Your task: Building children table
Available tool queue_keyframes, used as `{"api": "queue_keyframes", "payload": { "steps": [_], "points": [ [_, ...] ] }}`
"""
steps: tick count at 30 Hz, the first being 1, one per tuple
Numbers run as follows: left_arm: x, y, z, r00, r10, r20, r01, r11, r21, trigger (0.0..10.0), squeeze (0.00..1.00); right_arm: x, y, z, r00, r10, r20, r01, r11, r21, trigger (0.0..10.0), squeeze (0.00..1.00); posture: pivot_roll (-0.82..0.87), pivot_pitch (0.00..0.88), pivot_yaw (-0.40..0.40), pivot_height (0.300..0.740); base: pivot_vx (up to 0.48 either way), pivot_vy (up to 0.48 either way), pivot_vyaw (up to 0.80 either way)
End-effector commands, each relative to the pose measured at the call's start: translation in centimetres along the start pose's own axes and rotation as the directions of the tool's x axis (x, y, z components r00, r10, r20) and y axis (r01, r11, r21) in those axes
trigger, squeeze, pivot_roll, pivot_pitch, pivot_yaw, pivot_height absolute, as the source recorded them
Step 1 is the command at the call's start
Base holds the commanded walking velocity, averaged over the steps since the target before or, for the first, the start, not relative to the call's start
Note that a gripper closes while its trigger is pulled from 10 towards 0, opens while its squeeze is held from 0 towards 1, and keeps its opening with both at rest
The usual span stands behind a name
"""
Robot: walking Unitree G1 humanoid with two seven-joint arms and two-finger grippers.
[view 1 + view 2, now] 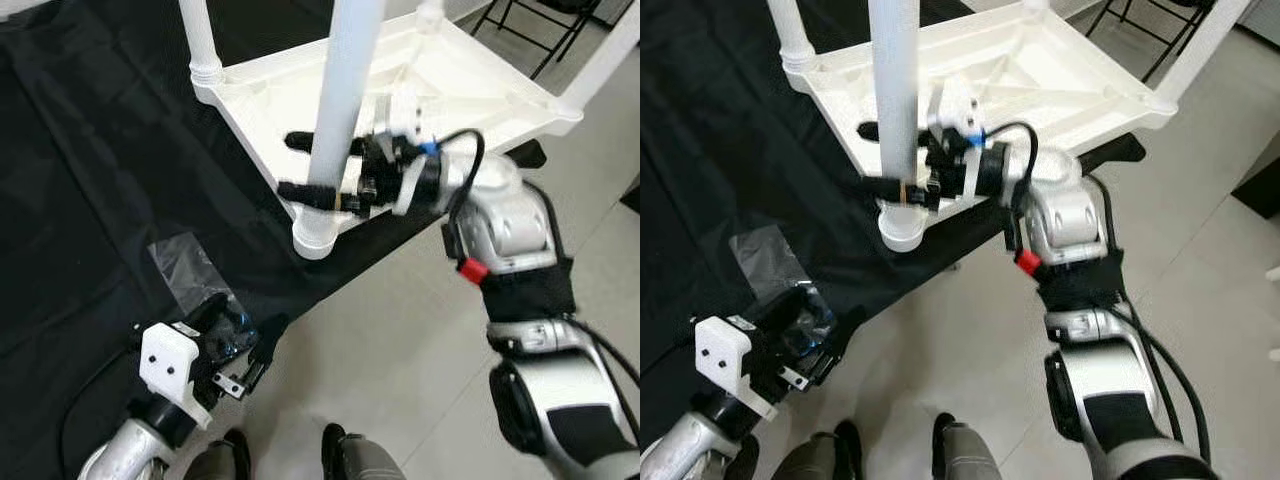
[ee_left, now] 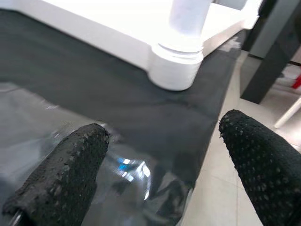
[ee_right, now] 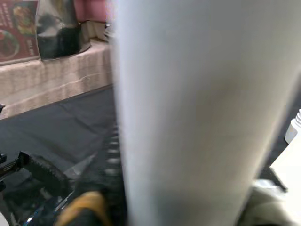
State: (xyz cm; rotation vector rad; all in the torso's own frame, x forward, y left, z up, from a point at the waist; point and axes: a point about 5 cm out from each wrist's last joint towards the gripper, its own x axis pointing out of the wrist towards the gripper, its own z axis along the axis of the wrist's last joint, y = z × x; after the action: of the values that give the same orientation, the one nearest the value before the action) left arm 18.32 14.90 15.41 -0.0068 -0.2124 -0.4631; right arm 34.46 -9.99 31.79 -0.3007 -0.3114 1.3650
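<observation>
Inverted white table top (image 1: 470,70) on black cloth (image 1: 80,180): right gripper (image 1: 300,165) clamps corner leg (image 1: 340,100) upright in socket; left gripper (image 1: 245,350) open, empty, beside plastic bag (image 1: 185,265).

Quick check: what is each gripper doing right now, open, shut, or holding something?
Left gripper: open, holding nothing, over a clear plastic bag on the black cloth.
Right gripper: shut on the white table leg.

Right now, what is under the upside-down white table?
A black cloth lies spread on a work table under the white table, reaching past its near corner socket. What the tabletop covers is hidden. The right tool straddles the white leg above that socket.
</observation>
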Motion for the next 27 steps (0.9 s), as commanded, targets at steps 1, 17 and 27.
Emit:
{"api": "queue_keyframes", "payload": {
  "steps": [1, 17, 27],
  "points": [
    [-0.3, -0.3, -0.1, 1.000, -0.002, -0.014, 0.001, 1.000, -0.005, 10.0, 0.00, 0.0, 0.3, -0.3, 0.999, 0.039, 0.004, -0.039, 0.999, 0.006, 0.0, 0.00, 0.08, 0.331, -0.116, 0.740, 0.000, 0.000, 0.00],
    [-0.5, 0.1, -0.7, 1.000, 0.009, -0.028, -0.009, 1.000, -0.005, 10.0, 0.00, -2.3, 12.1, -12.6, 0.536, -0.665, -0.520, 0.815, 0.569, 0.112, 0.0, 0.00, 0.02, 0.298, -0.117, 0.740, 0.000, 0.000, 0.00],
    [0.6, 0.8, -1.1, 1.000, 0.021, -0.014, -0.021, 1.000, 0.017, 10.0, 0.00, -1.0, 7.6, -10.9, 0.578, -0.702, -0.416, 0.780, 0.624, 0.031, 10.0, 0.00, 0.02, 0.245, -0.119, 0.740, 0.000, 0.000, 0.00]
  ]
}}
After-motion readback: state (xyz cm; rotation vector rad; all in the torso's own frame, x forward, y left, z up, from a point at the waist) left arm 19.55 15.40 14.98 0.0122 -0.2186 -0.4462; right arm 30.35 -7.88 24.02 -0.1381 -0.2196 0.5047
